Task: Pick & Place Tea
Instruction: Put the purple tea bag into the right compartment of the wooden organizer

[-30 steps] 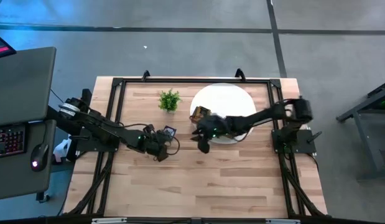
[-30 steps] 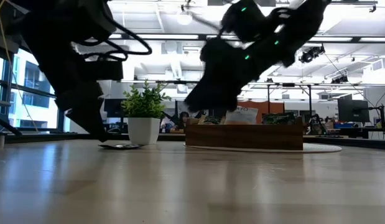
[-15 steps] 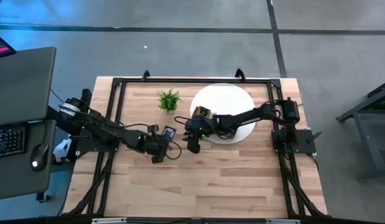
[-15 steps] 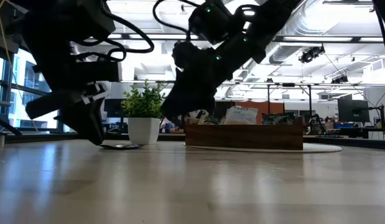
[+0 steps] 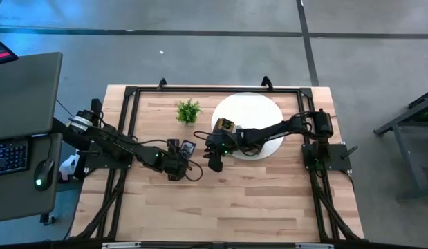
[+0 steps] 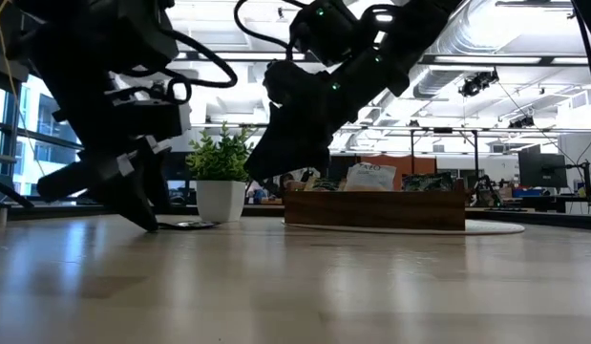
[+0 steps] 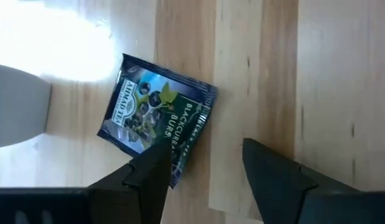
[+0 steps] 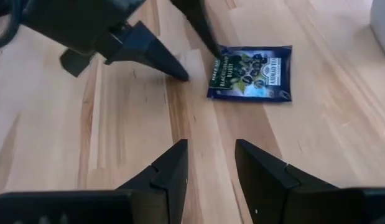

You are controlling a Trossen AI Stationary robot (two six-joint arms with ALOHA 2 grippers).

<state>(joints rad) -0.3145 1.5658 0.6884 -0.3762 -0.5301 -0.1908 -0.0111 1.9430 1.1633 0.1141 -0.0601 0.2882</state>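
Sachet (image 7: 156,119) flat on table (image 7: 329,74), corner behind left pincer (image 7: 204,163)

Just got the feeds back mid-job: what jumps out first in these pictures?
A dark sachet lies flat on the bare wood near the plant, with the left hand open right beside it. The right hand hovers open close by, pointing at the sachet. Behind them the tray sits on a white round mat.

Dark tea sachet (image 8: 251,73) flat on table (image 8: 130,124)
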